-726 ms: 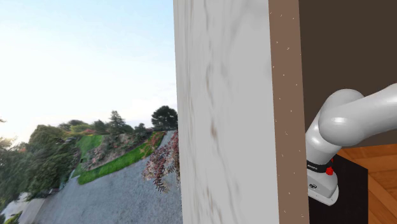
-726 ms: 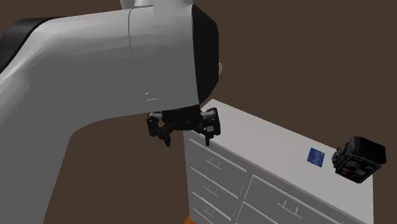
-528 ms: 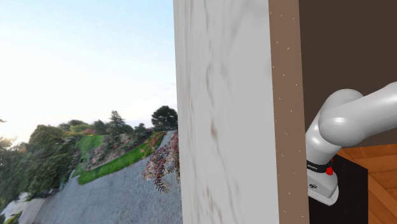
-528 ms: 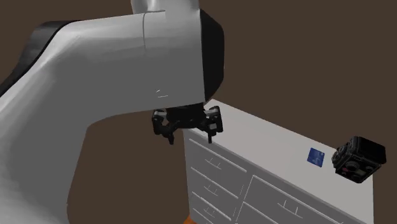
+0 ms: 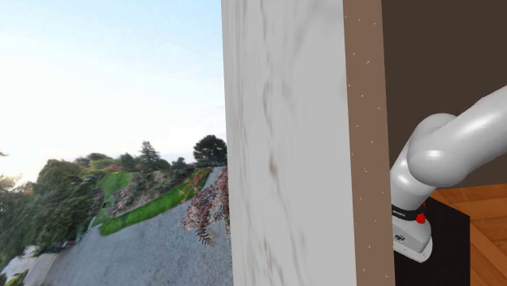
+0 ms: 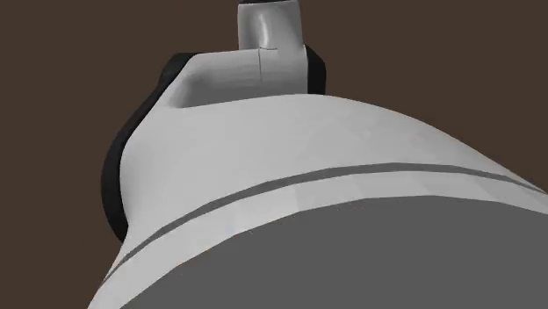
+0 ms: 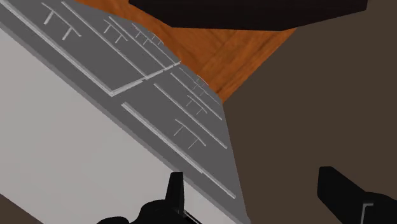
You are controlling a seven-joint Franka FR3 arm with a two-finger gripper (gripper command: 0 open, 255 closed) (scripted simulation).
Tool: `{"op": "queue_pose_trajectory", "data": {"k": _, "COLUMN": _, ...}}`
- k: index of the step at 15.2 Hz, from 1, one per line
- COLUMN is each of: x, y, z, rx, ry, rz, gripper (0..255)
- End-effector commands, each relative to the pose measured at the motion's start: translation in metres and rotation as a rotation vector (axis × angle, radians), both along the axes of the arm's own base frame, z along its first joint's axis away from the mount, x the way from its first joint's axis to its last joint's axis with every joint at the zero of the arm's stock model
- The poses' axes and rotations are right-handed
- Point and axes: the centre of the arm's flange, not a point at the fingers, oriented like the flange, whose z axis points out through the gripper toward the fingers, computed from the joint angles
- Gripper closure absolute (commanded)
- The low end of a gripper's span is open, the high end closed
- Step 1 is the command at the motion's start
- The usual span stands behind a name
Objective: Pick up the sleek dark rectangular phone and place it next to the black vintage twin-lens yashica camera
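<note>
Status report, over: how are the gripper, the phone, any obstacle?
Gripper open, empty, by the drawer cabinet's corner. Phone not yet held. Arm link looms close before the second exterior camera.

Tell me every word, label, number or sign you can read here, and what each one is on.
No text here can be read.
Small dark mark on the arm's white base: too small to read.
Pale specks on the dark band above the base: too small to read.
Drawer fronts: only handles, no writing.
Arm casing close to the second exterior camera: plain, no lettering.
</note>
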Motion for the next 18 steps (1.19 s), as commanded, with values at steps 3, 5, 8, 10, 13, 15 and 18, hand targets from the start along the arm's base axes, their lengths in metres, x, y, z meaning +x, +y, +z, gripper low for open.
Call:
{"op": "queue_pose_trajectory", "data": {"k": 3, "x": 0.048, "y": -0.015, "z": -0.027, "rx": 0.004, "ry": 0.013, "rz": 0.087, "gripper": 0}}
{"op": "queue_pose_trajectory", "data": {"k": 5, "x": 0.071, "y": -0.021, "z": -0.040, "rx": 0.006, "ry": 0.021, "rz": 0.129, "gripper": 0}}
{"op": "queue_pose_trajectory", "data": {"k": 8, "x": 0.106, "y": -0.029, "z": -0.060, "rx": 0.009, "ry": 0.031, "rz": 0.192, "gripper": 0}}
{"op": "queue_pose_trajectory", "data": {"k": 10, "x": 0.129, "y": -0.032, "z": -0.074, "rx": 0.011, "ry": 0.039, "rz": 0.235, "gripper": 0}}
{"op": "queue_pose_trajectory", "data": {"k": 13, "x": 0.164, "y": -0.036, "z": -0.095, "rx": 0.015, "ry": 0.049, "rz": 0.298, "gripper": 0}}
{"op": "queue_pose_trajectory", "data": {"k": 15, "x": 0.187, "y": -0.037, "z": -0.109, "rx": 0.017, "ry": 0.057, "rz": 0.340, "gripper": 0}}
{"op": "queue_pose_trajectory", "data": {"k": 18, "x": 0.222, "y": -0.037, "z": -0.130, "rx": 0.020, "ry": 0.067, "rz": 0.404, "gripper": 0}}
